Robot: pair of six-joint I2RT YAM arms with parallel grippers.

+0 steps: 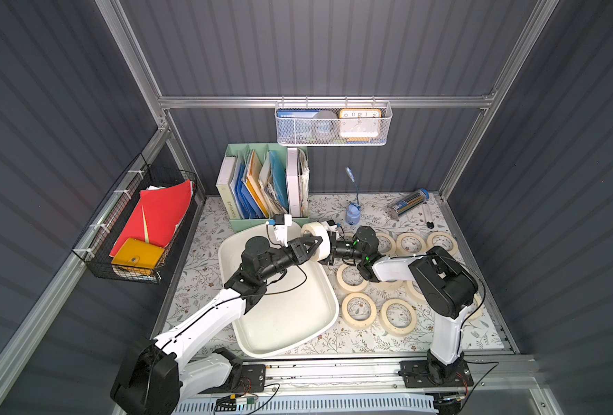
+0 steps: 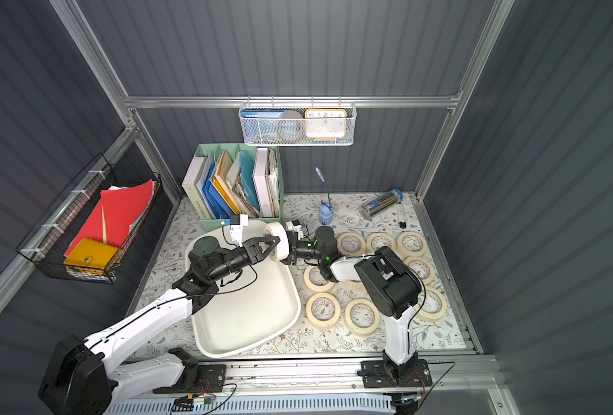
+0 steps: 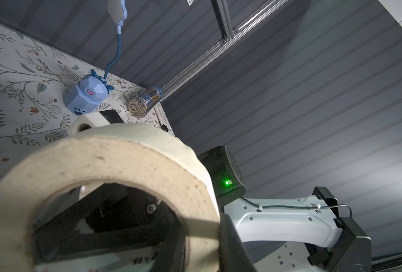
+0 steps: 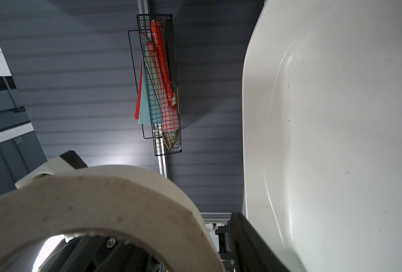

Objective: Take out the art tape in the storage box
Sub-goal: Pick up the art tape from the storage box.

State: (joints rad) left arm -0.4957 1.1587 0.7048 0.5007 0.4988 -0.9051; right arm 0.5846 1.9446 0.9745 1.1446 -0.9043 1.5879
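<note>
Between left gripper point(image 1: 312, 248) and right gripper point(image 1: 328, 251), tips facing, roll point(image 1: 315, 230) stands on edge above box point(image 1: 261, 354) far corner. Left fingers pinch it, left arm point(image 1: 204, 316) stretched level. Right arm point(image 1: 391, 269) elbow folded inward; its fingers flank roll, clamped or not: cannot tell.

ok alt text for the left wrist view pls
A cream tape roll fills much of the foreground, close up, with a dark claw finger beside its outer edge. Behind it lie a floral table cover, a blue desk lamp and a clear tube of pencils. The other arm's white link shows against grey wall panels.
</note>
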